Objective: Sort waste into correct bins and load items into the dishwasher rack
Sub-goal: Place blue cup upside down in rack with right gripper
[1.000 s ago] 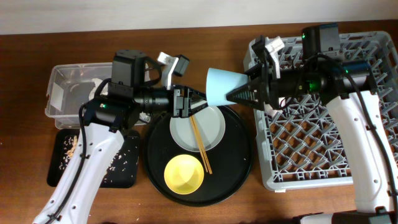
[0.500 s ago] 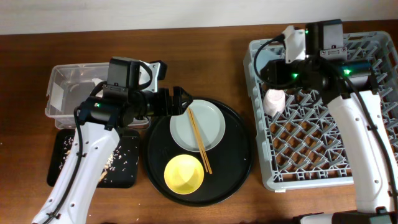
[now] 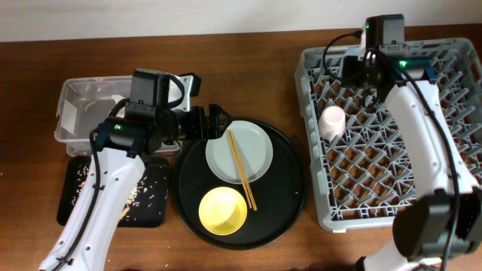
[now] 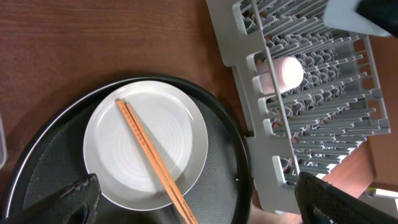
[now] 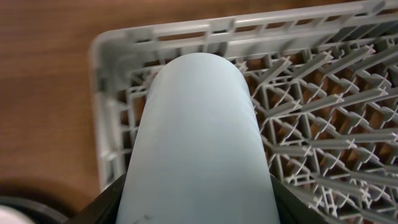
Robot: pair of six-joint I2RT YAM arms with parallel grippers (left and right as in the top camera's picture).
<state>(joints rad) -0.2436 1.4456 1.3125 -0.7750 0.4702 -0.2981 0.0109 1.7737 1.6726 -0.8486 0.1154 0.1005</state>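
Observation:
My right gripper is shut on the light-blue cup and holds it over the back left corner of the grey dishwasher rack. In the overhead view the right wrist hides that cup. The pink cup lies in the rack; it also shows in the left wrist view. My left gripper is open and empty, above the left edge of the plate. The chopsticks lie across the plate. The yellow bowl sits in front of it.
Plate and bowl rest on a large round black tray. A clear tub stands at the back left. A shallow black tray with scattered food scraps lies in front of it, partly under my left arm.
My right arm has carried the light-blue cup from above the round tray to the rack's back left corner. My left gripper has drawn back to the left.

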